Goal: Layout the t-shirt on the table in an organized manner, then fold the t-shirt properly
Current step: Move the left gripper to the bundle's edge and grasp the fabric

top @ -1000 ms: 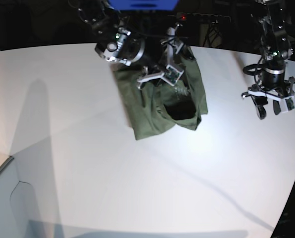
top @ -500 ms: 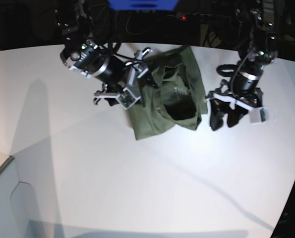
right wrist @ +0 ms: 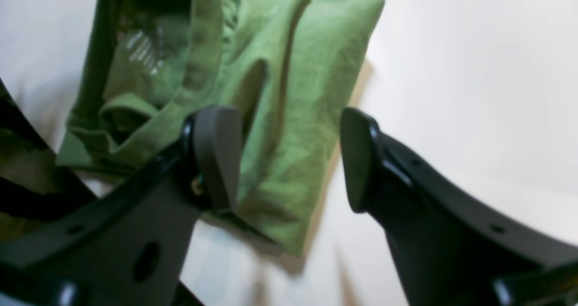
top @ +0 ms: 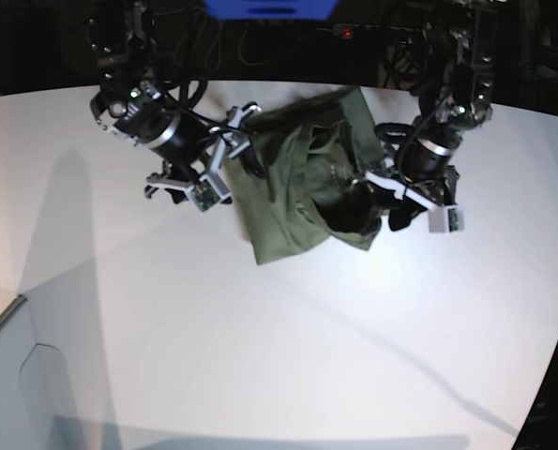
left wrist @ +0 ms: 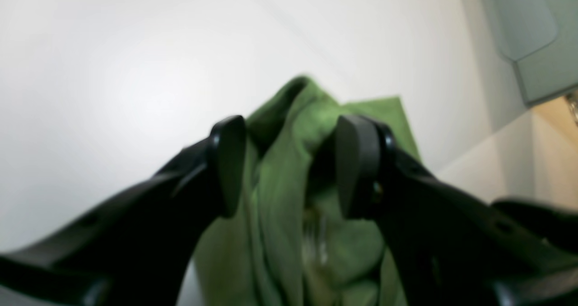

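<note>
1 t-shirt (top: 302, 183), olive green, lies bunched on 1 white table (top: 260, 337), far-centre; 2 grippers: left gripper (left wrist: 289, 166) jaws apart, over shirt's edge, nothing held; right gripper (right wrist: 289, 159) jaws apart, at opposite edge, nothing held.

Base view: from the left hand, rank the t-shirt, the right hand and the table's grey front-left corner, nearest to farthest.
1. t-shirt: bunched beside the left hand, at its fingertips.
2. right hand: across the shirt, at its opposite edge.
3. grey front-left corner of the table: farthest, at the bottom-left of the view.
</note>
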Motion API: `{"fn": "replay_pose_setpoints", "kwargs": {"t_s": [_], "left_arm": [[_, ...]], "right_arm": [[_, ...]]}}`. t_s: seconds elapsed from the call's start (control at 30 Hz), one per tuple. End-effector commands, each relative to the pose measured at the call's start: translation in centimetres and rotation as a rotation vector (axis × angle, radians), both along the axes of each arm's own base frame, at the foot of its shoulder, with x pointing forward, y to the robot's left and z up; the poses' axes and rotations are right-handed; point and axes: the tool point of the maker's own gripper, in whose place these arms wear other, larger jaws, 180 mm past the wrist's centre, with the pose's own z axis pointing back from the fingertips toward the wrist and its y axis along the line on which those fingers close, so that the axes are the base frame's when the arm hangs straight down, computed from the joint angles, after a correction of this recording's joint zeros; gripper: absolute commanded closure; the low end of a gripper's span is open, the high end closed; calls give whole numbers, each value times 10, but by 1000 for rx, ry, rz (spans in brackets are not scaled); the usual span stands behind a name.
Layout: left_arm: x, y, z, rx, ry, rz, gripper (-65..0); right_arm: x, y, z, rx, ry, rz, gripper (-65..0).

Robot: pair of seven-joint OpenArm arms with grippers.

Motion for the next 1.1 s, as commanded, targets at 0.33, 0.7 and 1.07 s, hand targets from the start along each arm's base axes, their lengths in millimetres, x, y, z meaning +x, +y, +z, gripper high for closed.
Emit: {"fn": "replay_pose_setpoints", "kwargs": {"t_s": [0.33, 0.7, 1.07], "left_arm": [[12, -22, 0, -35, -19, -39, -228], [6, -13, 16, -41, -55, -17, 0], [-22, 58, -3, -11, 9, 190, -1]], "right_arm": [[1, 4, 10, 35, -34, -2, -348], [3, 0, 10, 21, -41, 3, -348], [9, 2, 11, 22, -46, 8, -348]]}}
